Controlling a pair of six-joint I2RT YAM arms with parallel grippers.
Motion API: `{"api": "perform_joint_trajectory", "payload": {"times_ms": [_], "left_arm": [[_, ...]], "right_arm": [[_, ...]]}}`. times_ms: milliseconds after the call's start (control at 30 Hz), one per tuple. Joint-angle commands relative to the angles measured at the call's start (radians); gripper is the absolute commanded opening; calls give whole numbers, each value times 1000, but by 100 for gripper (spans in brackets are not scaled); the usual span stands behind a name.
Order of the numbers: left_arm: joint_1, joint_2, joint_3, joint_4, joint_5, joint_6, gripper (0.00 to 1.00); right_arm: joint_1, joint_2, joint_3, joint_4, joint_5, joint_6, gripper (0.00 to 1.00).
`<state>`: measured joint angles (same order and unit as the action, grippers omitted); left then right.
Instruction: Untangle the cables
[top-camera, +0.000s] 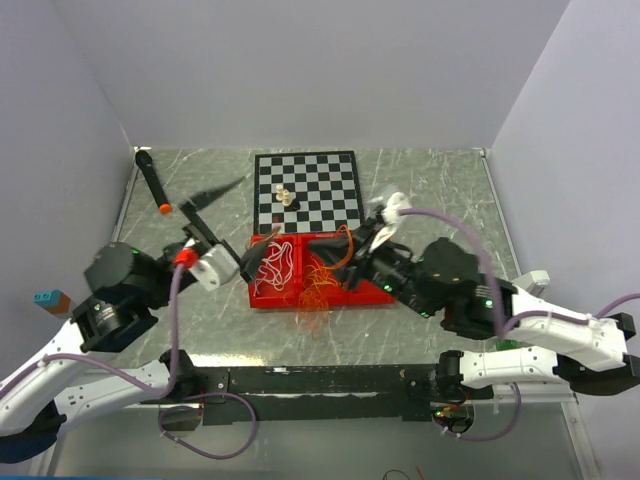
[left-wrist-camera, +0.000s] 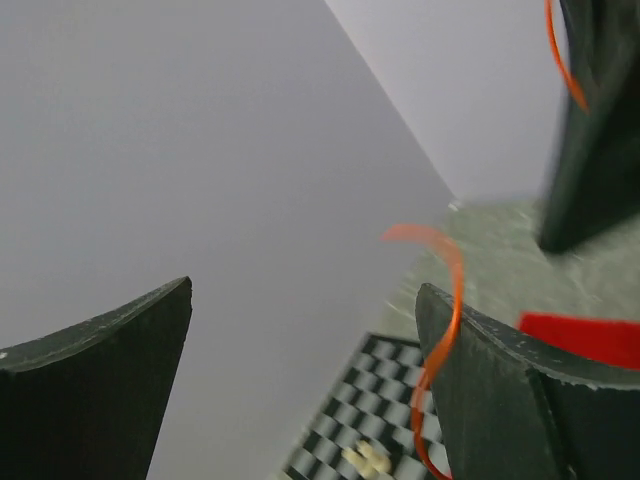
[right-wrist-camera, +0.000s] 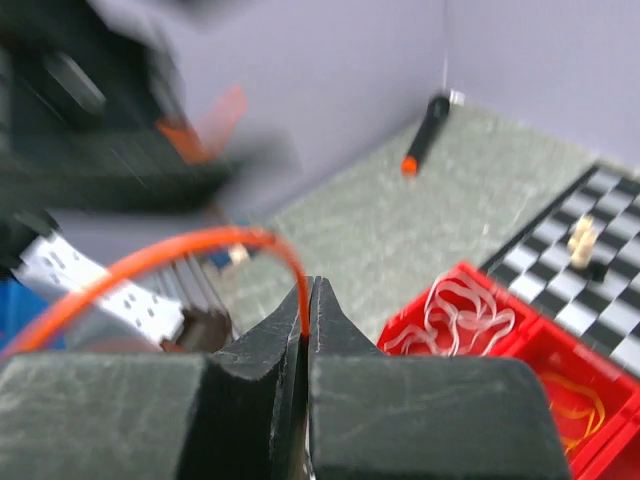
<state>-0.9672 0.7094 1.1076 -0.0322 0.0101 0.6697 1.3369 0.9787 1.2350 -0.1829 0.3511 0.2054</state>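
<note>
My right claw (right-wrist-camera: 308, 292) is clenched on a red-orange cable (right-wrist-camera: 180, 242) that arcs away toward the left of its wrist view. My left claw (left-wrist-camera: 300, 390) is released, jaws wide, with an orange strand (left-wrist-camera: 452, 300) beside its right finger. In the middle of the top view, white and orange cables (top-camera: 280, 262) lie heaped in the red tray (top-camera: 262, 298) below the chessboard (top-camera: 306, 190).

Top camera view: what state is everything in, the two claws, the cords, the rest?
left gripper: open, red-orange cable crossing one finger.
right gripper: shut on the red-orange cable.
white cables: bunched in a red tray compartment.
yellow-orange cables: tangled in the neighbouring compartment.
marker: lying flat on the table.
chess pieces: upright on the chessboard.
</note>
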Motion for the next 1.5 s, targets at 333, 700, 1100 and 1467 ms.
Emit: {"api": "perform_joint_trajectory", "payload": {"times_ms": [333,700,1100,1467], "left_arm": [[2,-108,-206,-202,149,-223,97],[2,-116,-382,-141,312,-217,96],[1,4,-301,-169,593,-337,32],[-8,56,-333,-51,582,-409,70]], "right_arm": [[-4,55,274,-98,25,-106,0],[-19,95,414,-121,-63,-57,0],[-44,90,414,-99,-132,-18,0],[-79,91,405,-86,-196,19,0]]}}
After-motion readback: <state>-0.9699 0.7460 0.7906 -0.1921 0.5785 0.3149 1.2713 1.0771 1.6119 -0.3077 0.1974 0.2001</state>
